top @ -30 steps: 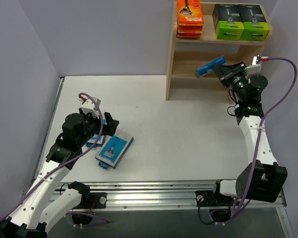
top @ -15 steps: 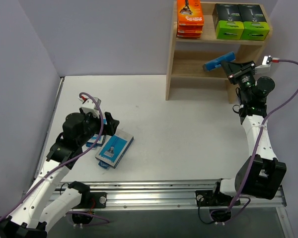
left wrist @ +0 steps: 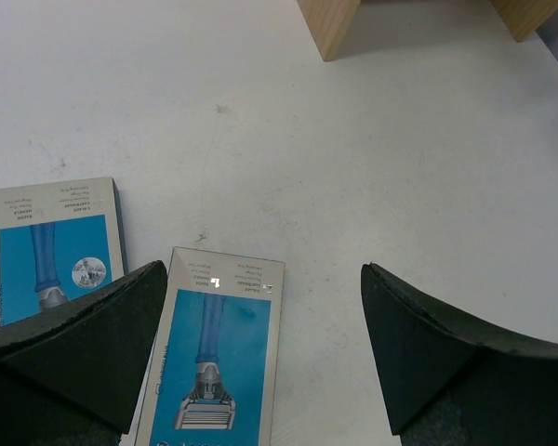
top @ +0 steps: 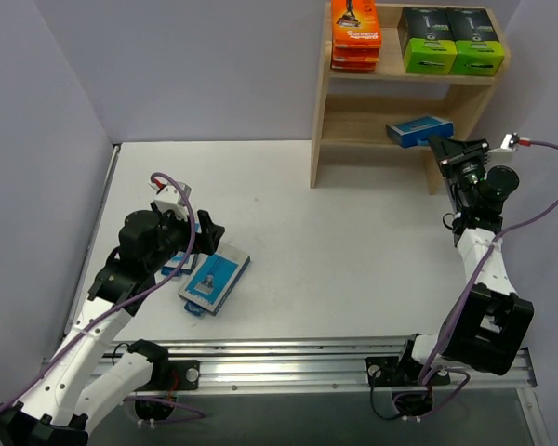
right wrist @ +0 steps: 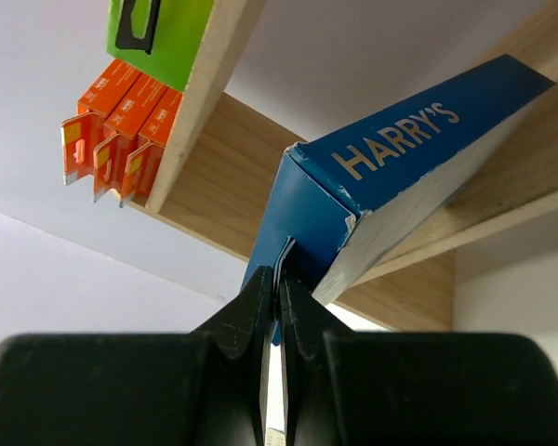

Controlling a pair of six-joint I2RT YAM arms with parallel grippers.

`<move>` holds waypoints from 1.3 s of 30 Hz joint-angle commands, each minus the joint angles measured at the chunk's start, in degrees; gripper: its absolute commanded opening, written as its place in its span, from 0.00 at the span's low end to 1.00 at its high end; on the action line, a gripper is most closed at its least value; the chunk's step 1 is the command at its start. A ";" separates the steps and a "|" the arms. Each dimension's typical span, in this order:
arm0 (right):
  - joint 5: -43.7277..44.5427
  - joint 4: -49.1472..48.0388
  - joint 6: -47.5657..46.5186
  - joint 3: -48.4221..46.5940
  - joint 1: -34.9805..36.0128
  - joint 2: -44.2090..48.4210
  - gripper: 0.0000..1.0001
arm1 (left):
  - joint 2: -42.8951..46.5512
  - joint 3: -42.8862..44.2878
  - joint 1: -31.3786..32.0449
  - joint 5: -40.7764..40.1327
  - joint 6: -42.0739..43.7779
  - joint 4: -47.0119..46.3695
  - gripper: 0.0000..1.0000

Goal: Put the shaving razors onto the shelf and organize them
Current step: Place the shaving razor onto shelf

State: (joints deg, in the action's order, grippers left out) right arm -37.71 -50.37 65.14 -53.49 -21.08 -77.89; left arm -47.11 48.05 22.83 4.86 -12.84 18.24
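The wooden shelf (top: 320,139) stands at the back right. Its top tier holds orange razor packs (top: 356,37) and two black boxes with lime-green ends (top: 449,42). A blue razor pack (top: 418,130) rests on the lower tier, and my right gripper (top: 440,146) is shut on its thin hang tab. The right wrist view shows that pack (right wrist: 400,158) pinched at the fingertips (right wrist: 281,274), under the top board (right wrist: 214,65). My left gripper (top: 203,232) hangs open over two blue packs on the table: one (left wrist: 214,362) lies between the fingers, the other (left wrist: 51,246) to its left.
The shelf's foot (left wrist: 327,23) shows at the top of the left wrist view. White table (top: 353,251) stretches between the two arms. Purple walls close in the left and back sides. A metal rail (top: 288,367) runs along the near edge.
My right arm has swung right and carried the blue pack onto the shelf's lower tier, where it now lies flatter. The left arm has stayed still and open.
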 commanded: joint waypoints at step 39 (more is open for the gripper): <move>8.09 -2.80 4.02 1.47 -2.92 -9.91 0.00 | -1.75 3.19 1.16 0.94 0.62 -0.22 0.94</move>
State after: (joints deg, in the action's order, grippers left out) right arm -30.87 -48.23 68.51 -48.05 -24.64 -87.07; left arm -48.82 48.05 23.59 5.37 -12.84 18.24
